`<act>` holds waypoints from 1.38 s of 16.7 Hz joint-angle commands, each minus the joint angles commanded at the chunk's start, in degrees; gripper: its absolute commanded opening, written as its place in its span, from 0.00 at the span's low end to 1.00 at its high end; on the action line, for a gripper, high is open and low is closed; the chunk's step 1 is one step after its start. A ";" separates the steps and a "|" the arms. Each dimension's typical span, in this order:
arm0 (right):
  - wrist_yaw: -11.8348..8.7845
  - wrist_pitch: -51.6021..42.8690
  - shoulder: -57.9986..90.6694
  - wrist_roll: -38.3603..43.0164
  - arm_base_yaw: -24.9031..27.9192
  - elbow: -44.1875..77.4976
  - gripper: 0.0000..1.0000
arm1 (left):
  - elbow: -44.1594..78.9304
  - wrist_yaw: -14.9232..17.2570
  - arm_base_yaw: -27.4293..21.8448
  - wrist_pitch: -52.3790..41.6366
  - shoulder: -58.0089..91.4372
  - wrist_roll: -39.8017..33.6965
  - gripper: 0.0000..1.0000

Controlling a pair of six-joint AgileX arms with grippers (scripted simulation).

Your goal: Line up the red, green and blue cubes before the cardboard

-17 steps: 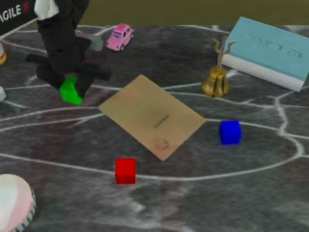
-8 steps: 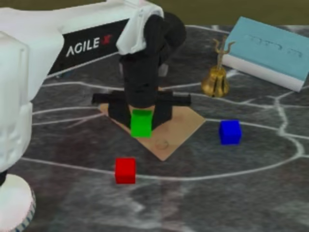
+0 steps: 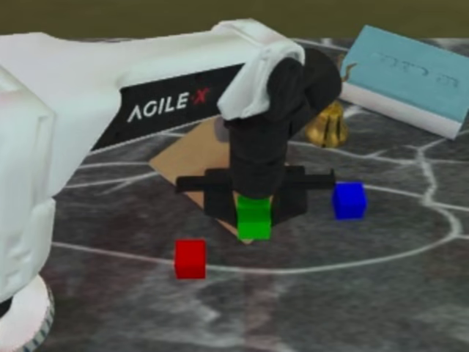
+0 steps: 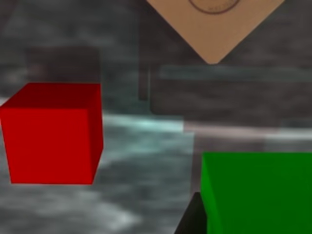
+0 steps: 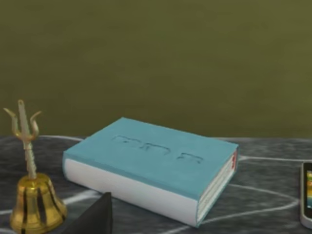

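Gripping the green cube [image 3: 253,217], the left claw [image 3: 254,213] hangs over the near corner of the cardboard [image 3: 192,154], fingers closed on the cube's sides. Left arm reaches in from the left edge of the top view, white shell with black wrist, covering most of the cardboard; only its left part and near tip show. Whether the green cube touches the worktop [image 3: 352,293] cannot be told.

Red cube [image 3: 190,258] sits on the worktop, nearer than the cardboard and left of the green cube, apart from it. Blue cube [image 3: 349,200] sits right of the claw, just beside the right end of the claw's black crossbar, off the cardboard's right side. Green cube lies between red and blue in left-right order, red a bit nearer than the other two.

Left wrist view: green cube [image 4: 258,192] fills one corner with a dark finger [image 4: 191,219] against it, red cube [image 4: 51,134] beside it on the marbled top, the cardboard [image 4: 214,29] corner with its round mark beyond.

Gold bell [image 3: 327,125] stands far right of the cardboard, partly hidden by the left wrist. Light-blue book [image 3: 407,73] lies at the far right. Pink-and-white round thing [image 3: 33,326] shows at the near left edge under the arm.

Right arm is out of the top view; its wrist view looks at the book [image 5: 151,168] and bell [image 5: 35,204], with a phone edge [image 5: 306,195] at the side. Right claw's opening: cannot tell.
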 joint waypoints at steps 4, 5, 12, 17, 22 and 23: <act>0.00 0.00 0.00 0.00 0.00 0.00 1.00 | -0.57 0.04 0.17 0.93 0.50 0.26 0.00; 0.00 0.00 0.00 0.00 0.00 0.00 1.00 | -1.52 0.05 0.19 2.31 0.91 0.28 0.00; 0.00 0.00 0.00 0.00 0.00 0.00 1.00 | -8.94 0.04 0.20 13.65 4.71 0.26 0.00; 0.00 0.00 0.00 0.00 0.00 0.00 1.00 | -8.94 0.04 0.20 13.65 4.71 0.26 0.15; 0.00 0.00 0.00 0.00 0.00 0.00 1.00 | -8.94 0.04 0.20 13.65 4.71 0.26 0.53; 0.00 0.00 0.00 0.00 0.00 0.00 1.00 | -8.94 0.04 0.20 13.65 4.71 0.26 0.60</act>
